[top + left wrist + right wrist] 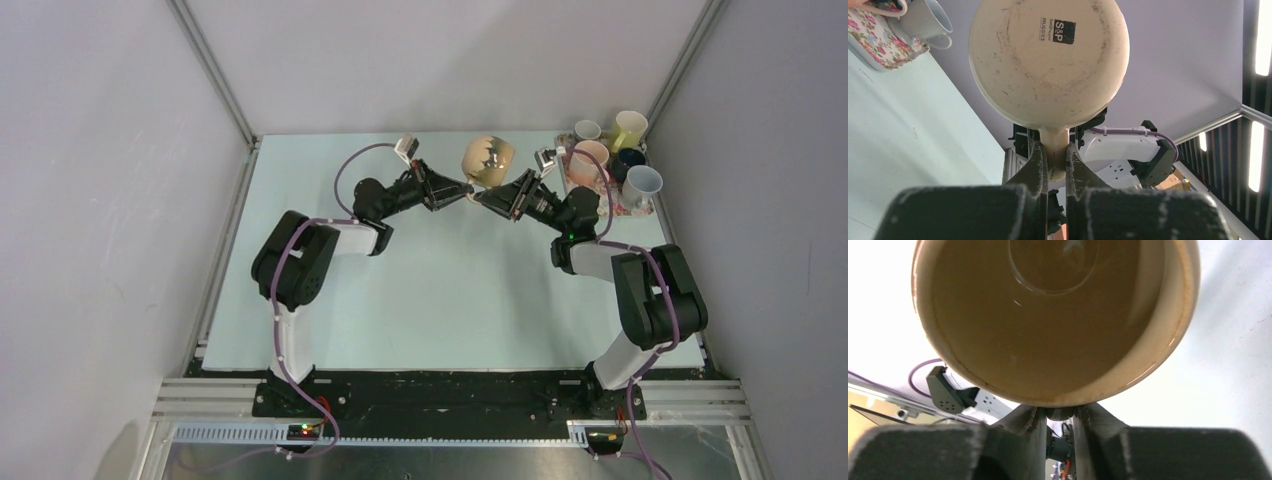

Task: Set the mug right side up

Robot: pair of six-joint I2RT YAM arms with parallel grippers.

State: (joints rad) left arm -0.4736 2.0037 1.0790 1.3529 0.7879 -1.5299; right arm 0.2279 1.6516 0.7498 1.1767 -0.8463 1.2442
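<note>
**Holding one mug aloft between two arms**

Mug (488, 160), one: in the air over the far middle of the surface (450, 300), on its side, base leftward, mouth rightward. Left fingers (1035, 167) are clenched on its handle (1054, 150). Right fingers (1028, 422) sit close about the handle; whether they truly grip it cannot be told. Advice: seat the right fingers firmly on the handle before the left releases, then roll the mouth upward. Also present: five cups (630, 128) on one floral tray (870, 37), far right.

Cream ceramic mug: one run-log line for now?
cream ceramic mug: lifted, on its side | left pincer: shut on handle | right pincer: at handle, grip unclear | upright: not yet
</note>
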